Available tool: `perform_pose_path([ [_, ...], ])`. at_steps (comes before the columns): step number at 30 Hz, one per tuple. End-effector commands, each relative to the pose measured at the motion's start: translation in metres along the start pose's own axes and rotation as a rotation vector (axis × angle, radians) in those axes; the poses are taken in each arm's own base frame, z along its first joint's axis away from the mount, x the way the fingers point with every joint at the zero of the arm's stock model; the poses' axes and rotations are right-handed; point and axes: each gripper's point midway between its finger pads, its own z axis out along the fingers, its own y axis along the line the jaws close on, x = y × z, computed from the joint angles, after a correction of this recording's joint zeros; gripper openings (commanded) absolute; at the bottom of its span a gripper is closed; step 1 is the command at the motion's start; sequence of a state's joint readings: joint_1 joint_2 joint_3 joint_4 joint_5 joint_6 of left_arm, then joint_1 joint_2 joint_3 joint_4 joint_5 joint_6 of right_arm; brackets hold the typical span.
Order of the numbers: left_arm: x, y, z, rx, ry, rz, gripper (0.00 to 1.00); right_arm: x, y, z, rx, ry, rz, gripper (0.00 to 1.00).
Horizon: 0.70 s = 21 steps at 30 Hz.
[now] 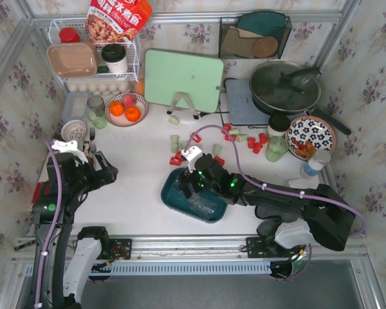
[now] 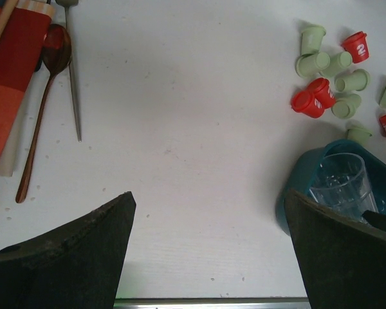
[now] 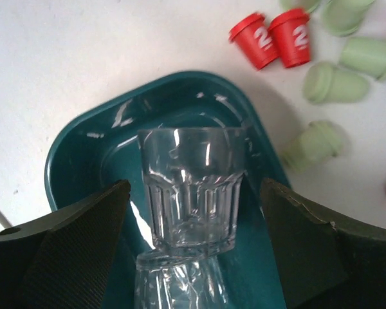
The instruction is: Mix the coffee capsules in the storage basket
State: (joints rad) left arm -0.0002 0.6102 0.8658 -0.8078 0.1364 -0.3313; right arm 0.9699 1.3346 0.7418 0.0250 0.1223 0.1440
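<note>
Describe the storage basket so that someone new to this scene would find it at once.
From the pale green cutting board at the back, come toward the near edge, past the scattered coffee capsules. The storage basket lies there beneath the right end effector. It is the only dark teal tub, shallow, with a clear glass in it.

Left gripper over bare white table, its two dark fingers spread wide at the near edge. Far left: wooden spoon, thin metal handle just right of it, red-orange striped item at the frame edge, kind unclear. Right: teal basket, partly behind the right finger, holding a clear glass; red and pale green capsules lie scattered on the table beyond it, one green just beside its far rim.
</note>
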Motion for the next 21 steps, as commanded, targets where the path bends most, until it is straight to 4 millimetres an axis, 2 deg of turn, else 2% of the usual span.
perform_pose_path([
  [1, 0.000, -0.005, -0.003, 0.033, -0.024, 0.009, 1.00, 0.020, 0.013, 0.008, -0.050, 0.062, -0.002, 0.90],
  [5, -0.001, -0.006, -0.005, 0.042, -0.045, 0.007, 1.00, 0.044, 0.010, 0.016, -0.035, 0.132, -0.024, 0.90],
  [11, 0.002, -0.008, -0.002, 0.057, -0.026, 0.005, 1.00, 0.063, 0.014, 0.022, -0.070, 0.186, -0.034, 0.87],
  [16, 0.003, -0.008, -0.001, 0.056, -0.017, 0.001, 1.00, 0.074, 0.013, 0.029, -0.069, 0.213, -0.044, 0.81],
  [21, 0.003, -0.008, 0.000, 0.055, -0.014, -0.002, 1.00, 0.070, 0.012, 0.029, -0.062, 0.188, -0.056, 0.70],
])
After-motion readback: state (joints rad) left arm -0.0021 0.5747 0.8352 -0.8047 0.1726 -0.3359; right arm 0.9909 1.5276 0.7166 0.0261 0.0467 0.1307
